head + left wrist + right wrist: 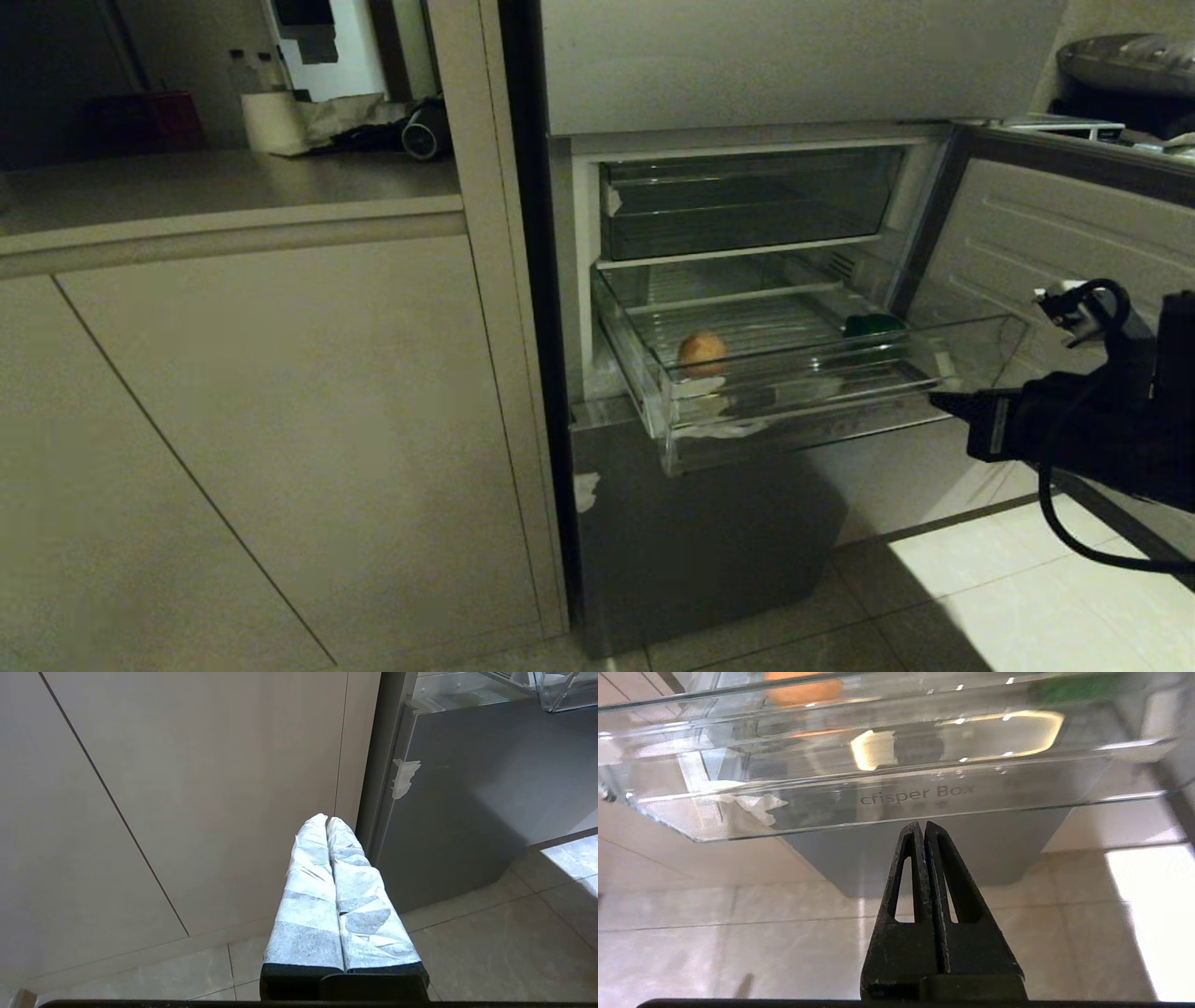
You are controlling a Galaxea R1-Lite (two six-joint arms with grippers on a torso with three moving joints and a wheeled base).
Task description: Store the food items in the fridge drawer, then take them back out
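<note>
Your right gripper [924, 826] is closed on nothing, its two black fingers pressed tip to tip. It hangs just below and in front of the fridge drawer [896, 807], apart from it. On the drawer's sloped front lip right above the tips you can read "crisper Box" [916, 794]. Torn white tape scraps [752, 805] cling to the lip off to one side of the claw. Beyond the tips, inside the pulled-out drawer [803, 411], the dark green food item [873, 326] sits at the far right and an orange-brown rounded item [702, 352] towards the left. Your left gripper [327, 820], its fingers wrapped in white tape, is closed too and empty, low before the beige cabinet door [187, 802].
</note>
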